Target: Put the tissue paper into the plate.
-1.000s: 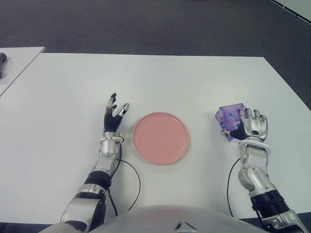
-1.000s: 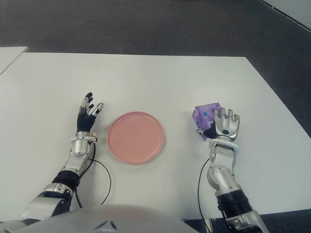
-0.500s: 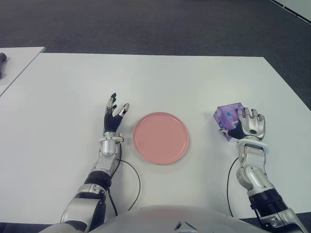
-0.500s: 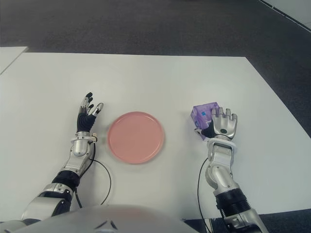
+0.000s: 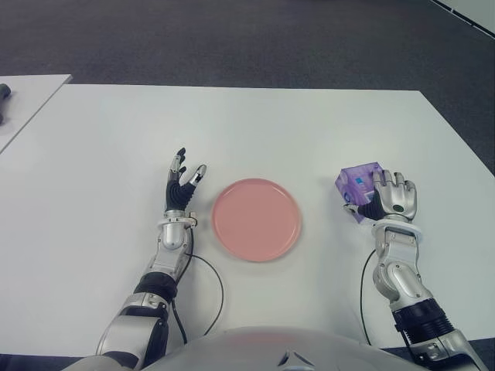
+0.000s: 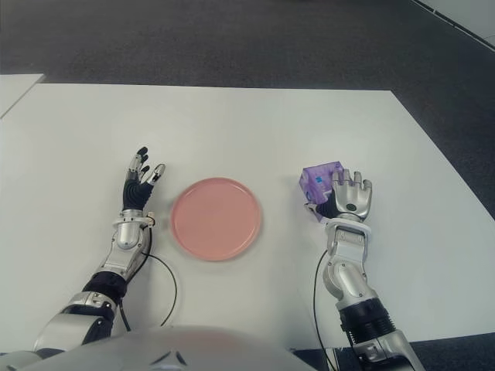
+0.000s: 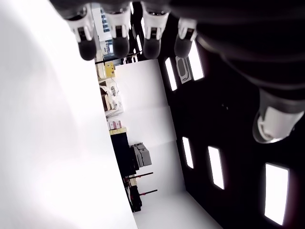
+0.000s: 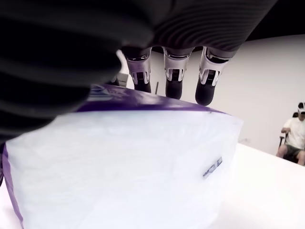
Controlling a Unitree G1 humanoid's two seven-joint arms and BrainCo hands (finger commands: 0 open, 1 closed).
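A purple pack of tissue paper (image 5: 356, 182) sits at the right of the white table (image 5: 255, 124), with my open right hand (image 5: 384, 198) against its right side, fingers extended and thumb at its near side. In the right wrist view the pack (image 8: 124, 167) fills the frame under the fingertips (image 8: 174, 88). The round pink plate (image 5: 256, 219) lies bare in the middle, a short way left of the pack. My left hand (image 5: 182, 184) stands just left of the plate with fingers spread, holding nothing.
A second white table's corner (image 5: 31, 97) shows at the far left with a dark object (image 5: 4, 93) on it. Dark floor lies beyond the table's far edge. A black cable (image 5: 213, 282) loops near my left forearm. A seated person (image 8: 294, 138) appears far off.
My right hand has shifted the tissue pack a little to the left, toward the plate. The left hand has not moved.
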